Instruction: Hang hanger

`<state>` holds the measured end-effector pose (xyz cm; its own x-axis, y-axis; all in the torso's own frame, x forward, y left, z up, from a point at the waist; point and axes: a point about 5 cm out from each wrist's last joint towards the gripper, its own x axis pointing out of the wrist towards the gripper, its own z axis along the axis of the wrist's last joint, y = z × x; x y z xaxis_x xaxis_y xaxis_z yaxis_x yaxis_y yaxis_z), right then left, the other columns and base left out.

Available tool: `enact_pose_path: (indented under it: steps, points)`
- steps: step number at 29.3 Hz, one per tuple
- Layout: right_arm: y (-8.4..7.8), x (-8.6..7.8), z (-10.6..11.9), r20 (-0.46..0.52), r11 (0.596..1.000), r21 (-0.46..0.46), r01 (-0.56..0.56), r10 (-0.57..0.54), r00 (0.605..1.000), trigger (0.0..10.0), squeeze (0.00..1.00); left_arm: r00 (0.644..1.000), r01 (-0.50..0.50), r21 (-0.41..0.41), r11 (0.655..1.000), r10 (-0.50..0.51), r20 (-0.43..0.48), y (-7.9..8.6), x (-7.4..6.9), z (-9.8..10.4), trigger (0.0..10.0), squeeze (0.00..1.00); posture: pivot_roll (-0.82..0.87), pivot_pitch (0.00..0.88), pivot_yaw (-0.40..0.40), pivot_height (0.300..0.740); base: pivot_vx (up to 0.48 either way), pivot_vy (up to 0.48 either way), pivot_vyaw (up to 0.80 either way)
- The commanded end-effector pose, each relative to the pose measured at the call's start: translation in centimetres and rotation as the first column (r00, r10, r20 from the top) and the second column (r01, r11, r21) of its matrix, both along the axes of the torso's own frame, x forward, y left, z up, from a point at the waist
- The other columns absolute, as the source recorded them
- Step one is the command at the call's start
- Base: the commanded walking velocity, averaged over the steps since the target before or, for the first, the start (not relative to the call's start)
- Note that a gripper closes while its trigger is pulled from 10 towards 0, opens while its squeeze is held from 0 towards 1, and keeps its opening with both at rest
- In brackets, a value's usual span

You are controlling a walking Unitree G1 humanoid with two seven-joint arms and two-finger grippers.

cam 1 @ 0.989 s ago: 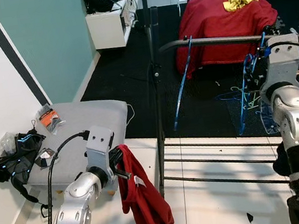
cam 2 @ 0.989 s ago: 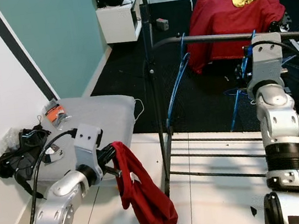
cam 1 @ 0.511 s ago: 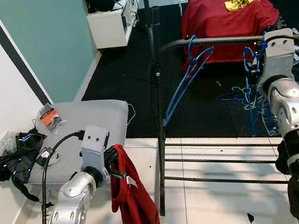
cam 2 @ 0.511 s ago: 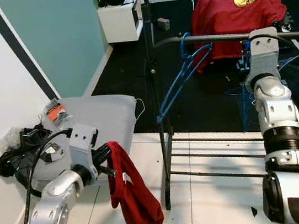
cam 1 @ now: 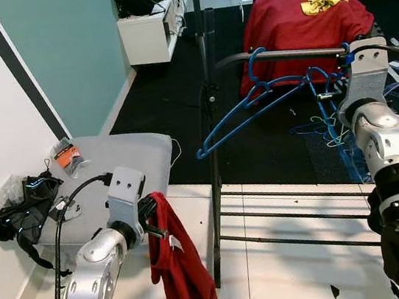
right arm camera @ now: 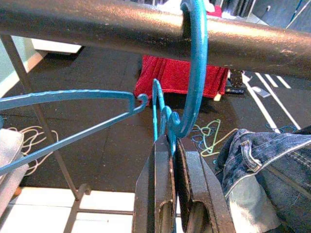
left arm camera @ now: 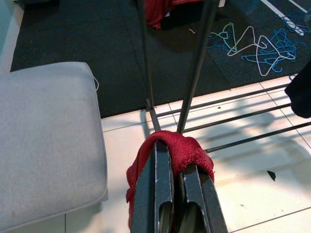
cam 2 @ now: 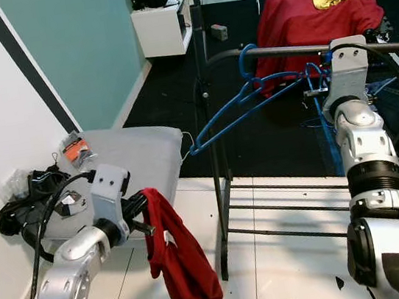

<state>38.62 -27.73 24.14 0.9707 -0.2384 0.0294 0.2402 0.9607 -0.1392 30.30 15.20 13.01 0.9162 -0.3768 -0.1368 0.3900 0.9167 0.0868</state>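
While left jaws clench a red cloth [cam 1: 176, 260] over white tiles [cam 1: 291, 270], right jaws grip a blue hanger [cam 1: 253, 105].

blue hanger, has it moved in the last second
Yes. The blue hanger swung up from hanging steeply below the rail to nearly level, its hook over the rail, beside another held by the right gripper.

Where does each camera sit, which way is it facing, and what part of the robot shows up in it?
Left eye view: on the head, looking forward and down at the clothes rail, both silver arms at the sides.
Right eye view: the other eye, same scene; shares the blue hanger and red cloth.
Left wrist view: along the left pincer, shut on the red cloth, facing the tiled floor and grey cushion.
Right wrist view: along the right pincer, shut on a blue hanger, whose hook is over the clothes rail.
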Motion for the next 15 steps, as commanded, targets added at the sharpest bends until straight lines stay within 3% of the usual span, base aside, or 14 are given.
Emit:
enact_pose_path:
  steps: [1,2,4,5,7,10,11,12,13,14,15]
  points:
    - [-0.01,0.11,0.13,0.006,1.0,0.009,-0.001,0.001,1.0,0.4,0.0,1.0,-0.008,-0.001,1.0,0.008,-0.002,0.56,0.04,-0.06,10.0,0.0,0.03,0.062,0.051,0.74,0.0,0.0,0.0]
    - [-0.01,0.14,0.16,0.007,1.0,0.009,-0.001,0.001,1.0,1.7,0.0,1.0,-0.006,0.0,1.0,0.006,-0.001,0.56,0.07,-0.04,10.0,0.0,0.03,0.062,0.051,0.74,0.0,0.0,0.0]
    - [-0.01,0.16,0.2,0.008,1.0,0.01,-0.001,0.001,1.0,1.7,0.0,1.0,-0.005,0.001,1.0,0.005,-0.001,0.56,0.08,-0.02,10.0,0.0,0.03,0.063,0.053,0.74,0.0,0.0,0.0]
    - [-0.03,0.18,0.21,0.008,1.0,0.008,0.001,-0.001,1.0,9.5,0.0,1.0,-0.004,0.001,1.0,0.004,0.0,0.57,0.09,0.01,10.0,0.0,0.03,0.062,0.052,0.74,0.0,0.0,0.0]
    - [-0.06,0.2,0.22,0.009,1.0,0.007,0.003,-0.003,1.0,10.0,0.0,1.0,-0.003,0.001,1.0,0.003,0.001,0.57,0.11,0.04,10.0,0.0,0.03,0.061,0.052,0.74,0.0,0.0,0.0]
    - [-0.12,0.25,0.21,0.009,1.0,0.006,0.005,-0.005,1.0,10.0,0.0,1.0,-0.003,0.001,1.0,0.003,0.002,0.57,0.13,0.05,10.0,0.0,0.03,0.061,0.052,0.74,0.0,0.0,0.0]
    - [-0.23,0.27,0.23,0.011,1.0,0.006,0.011,-0.011,1.0,10.0,0.74,1.0,-0.003,0.001,1.0,0.003,0.002,0.57,0.16,0.07,10.0,0.0,0.03,0.061,0.051,0.74,0.0,0.0,0.0]
    - [-0.34,0.28,0.27,0.013,1.0,0.006,0.017,-0.017,1.0,10.0,1.0,1.0,-0.003,0.001,1.0,0.003,0.003,0.57,0.18,0.07,10.0,0.0,0.03,0.061,0.052,0.74,0.0,0.0,0.0]
    - [-0.46,0.27,0.31,0.013,1.0,0.002,0.027,-0.027,1.0,10.0,0.91,1.0,-0.002,0.002,1.0,0.002,0.003,0.57,0.19,0.07,10.0,0.0,0.03,0.061,0.052,0.74,0.0,0.0,0.0]
    - [-0.46,0.27,0.31,0.013,1.0,0.002,0.027,-0.027,1.0,10.0,0.91,1.0,-0.002,0.002,1.0,0.002,0.003,0.57,0.19,0.07,10.0,0.0,0.03,0.061,0.052,0.74,0.0,0.0,0.0]
    - [-0.52,0.28,0.33,0.013,0.999,-0.001,0.033,-0.033,0.999,10.0,0.67,1.0,-0.002,0.001,1.0,0.002,0.003,0.56,0.2,0.08,10.0,0.0,0.03,0.06,0.053,0.74,0.0,0.0,0.0]
